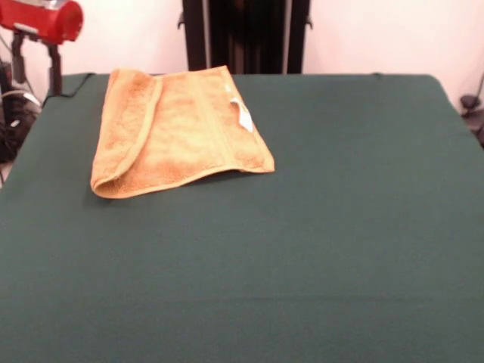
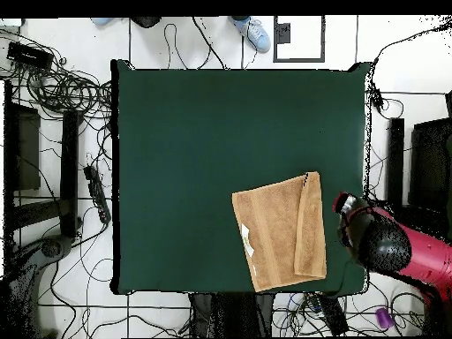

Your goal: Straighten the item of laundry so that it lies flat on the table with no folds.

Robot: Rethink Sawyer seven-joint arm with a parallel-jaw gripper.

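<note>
front view: the golden-orange hand towel (image 1: 178,128) lies at the table's (image 1: 302,249) far left corner, one side strip folded over, white tag (image 1: 243,115) showing. overhead view: the fold remains to open; the arm (image 2: 393,250) hovers beside it, its gripper open and empty.

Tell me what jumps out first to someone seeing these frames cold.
The golden-orange hand towel stands out against the dark green table; it lies toward the far left corner in the front view, one side strip folded over, a small white tag showing. The red and black arm sits off the table's edge beside the towel, not touching it.
</note>
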